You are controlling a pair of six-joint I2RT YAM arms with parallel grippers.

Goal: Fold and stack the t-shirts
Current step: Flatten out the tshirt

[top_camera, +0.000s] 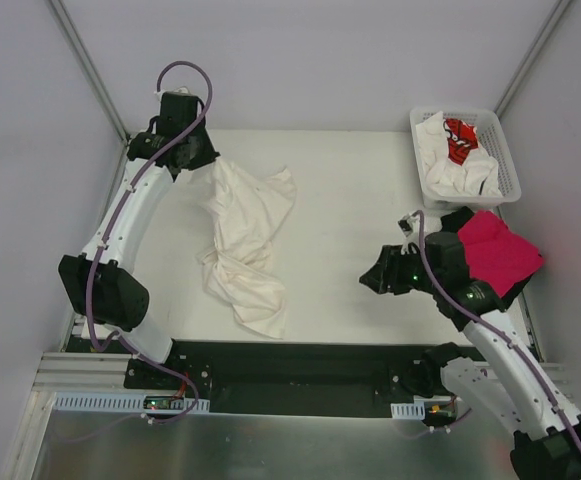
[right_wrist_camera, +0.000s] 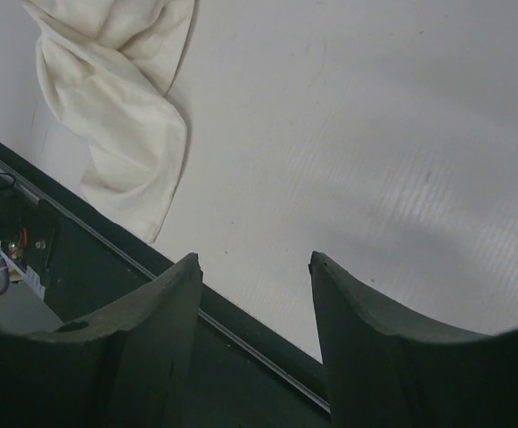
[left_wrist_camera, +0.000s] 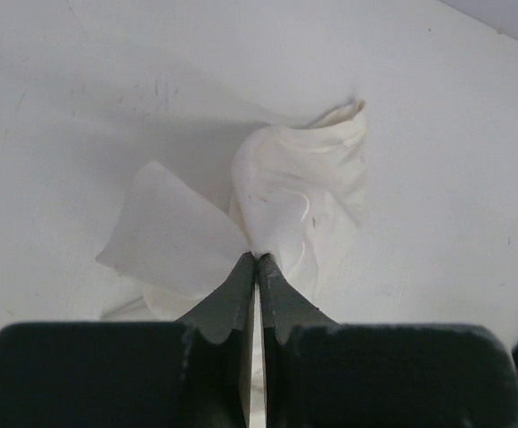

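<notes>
At far left, left gripper (left_wrist_camera: 257, 260): clamped on cream t-shirt (top_camera: 245, 240).
Right gripper (right_wrist_camera: 254, 260): spread, empty.
Risk: thin pinch lost if bunched cloth is dragged.

We saw the left pincer (left_wrist_camera: 256, 259) clamped on a cream-white t-shirt (left_wrist_camera: 305, 192), fingers (left_wrist_camera: 230, 301) pressed nearly together with a thin strip of cloth showing between them. Cloth bunched just past the tips: a flat flap out to the left, a crumpled fold up to the right. Below it was the white bench (left_wrist_camera: 71, 98), lightly scuffed.
</notes>
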